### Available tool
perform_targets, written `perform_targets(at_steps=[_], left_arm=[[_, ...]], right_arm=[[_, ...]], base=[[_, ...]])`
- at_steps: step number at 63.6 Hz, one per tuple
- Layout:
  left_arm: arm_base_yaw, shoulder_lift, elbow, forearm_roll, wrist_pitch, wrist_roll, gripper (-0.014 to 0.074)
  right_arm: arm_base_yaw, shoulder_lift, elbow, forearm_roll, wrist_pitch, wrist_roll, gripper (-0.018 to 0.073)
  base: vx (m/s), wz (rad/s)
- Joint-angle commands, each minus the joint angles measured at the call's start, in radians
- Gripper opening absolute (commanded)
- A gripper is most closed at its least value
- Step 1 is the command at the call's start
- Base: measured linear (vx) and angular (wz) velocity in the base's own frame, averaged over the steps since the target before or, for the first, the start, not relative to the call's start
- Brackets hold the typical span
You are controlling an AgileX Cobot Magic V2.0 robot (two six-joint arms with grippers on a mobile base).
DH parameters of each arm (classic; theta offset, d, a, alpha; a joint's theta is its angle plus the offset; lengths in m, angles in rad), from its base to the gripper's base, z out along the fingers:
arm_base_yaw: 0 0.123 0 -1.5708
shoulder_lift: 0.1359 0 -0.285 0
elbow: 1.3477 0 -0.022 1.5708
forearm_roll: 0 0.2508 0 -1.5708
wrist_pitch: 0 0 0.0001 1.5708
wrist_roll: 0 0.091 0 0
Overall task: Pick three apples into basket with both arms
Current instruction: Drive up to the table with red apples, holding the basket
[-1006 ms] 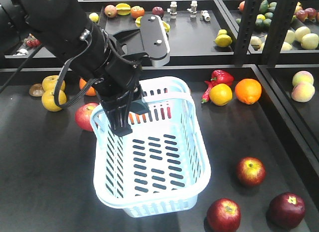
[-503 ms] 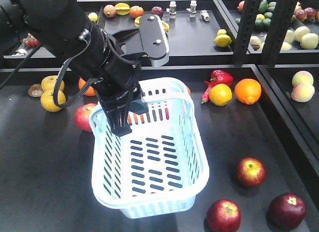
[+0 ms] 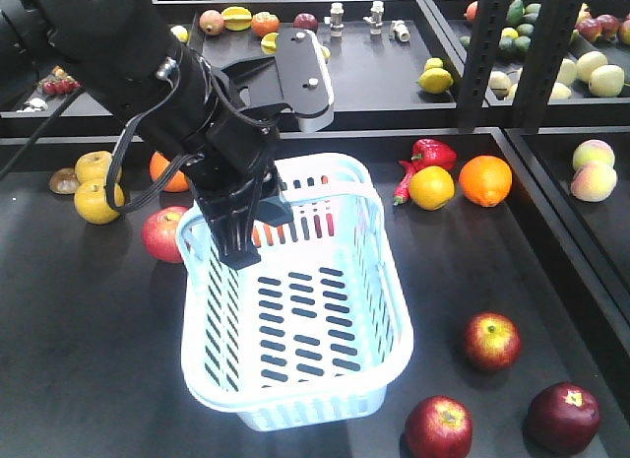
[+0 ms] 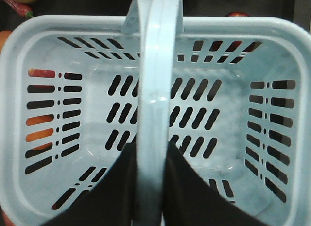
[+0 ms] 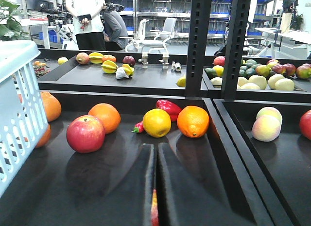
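The step in hand looks like placing the basket [image 3: 295, 411]. The left gripper [image 3: 238, 243] is clamped on its handle [image 4: 155, 65], with a black finger on either side of the bar. The basket holds nothing (the left wrist view shows only bare slotted floor). It sits mid-table, and three apples lie on the table to its right: the flecked apple [image 3: 492, 340], the near apple [image 3: 439, 426] and the darkest apple [image 3: 563, 417]. The right gripper [image 5: 155, 147] hangs low over the table, its fingers together with only a slit between them and apparently empty. Next, I judge, it must open and reach for an apple.
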Motion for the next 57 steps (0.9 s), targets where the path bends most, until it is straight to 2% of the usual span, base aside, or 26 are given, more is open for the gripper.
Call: perform_targets(at_steps=[1,57], left_arm=[[-0.002,-0.049,-0.031,-0.022,-0.029,-0.011,-0.0006],[-0.002,-0.049,-0.031,-0.022,-0.029,-0.011,-0.0006]], right_arm=[[-0.001,-0.012,0.005,-0.008,-0.074,0.002,-0.0009],[-0.001,-0.012,0.005,-0.008,-0.074,0.002,-0.0009]], base=[[0.00,0.00],[0.00,0.00]])
